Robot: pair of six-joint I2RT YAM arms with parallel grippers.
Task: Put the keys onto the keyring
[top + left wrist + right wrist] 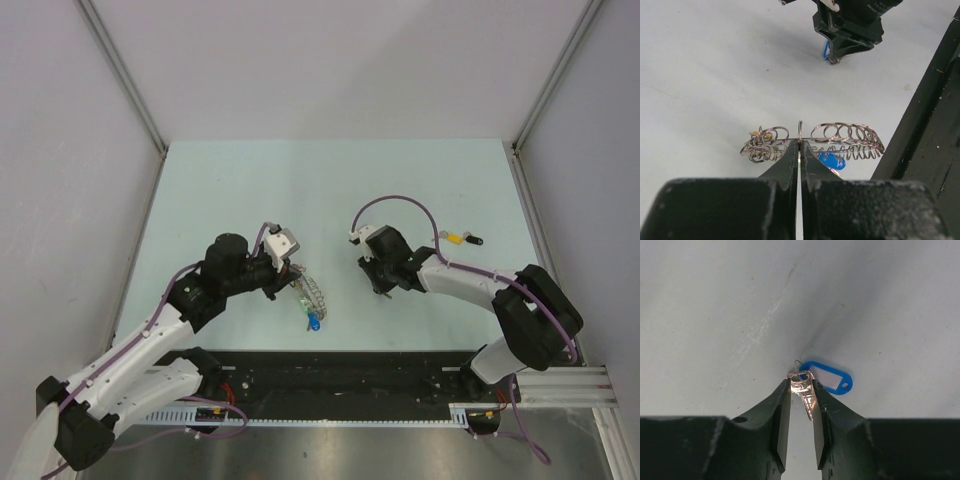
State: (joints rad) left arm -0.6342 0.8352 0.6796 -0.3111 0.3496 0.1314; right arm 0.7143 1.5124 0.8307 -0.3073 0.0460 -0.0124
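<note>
The keyring (313, 294) is a loop of coiled silver wire rings, held well above the table left of centre. My left gripper (291, 279) is shut on it; in the left wrist view the jaws (800, 143) pinch its thin wire with coils (845, 134) spreading to both sides. A blue tag (833, 161) and a yellow-headed key (765, 134) hang from it. My right gripper (381, 287) is part open around a silver key (804, 391) with a small wire loop and a blue tag (831, 377), low over the table. The two grippers stand apart.
A yellow-headed key (454, 238) and a black-headed one (473, 240) lie together on the table at the right, behind my right arm. Grey walls enclose the table. A black rail (350, 375) runs along the near edge.
</note>
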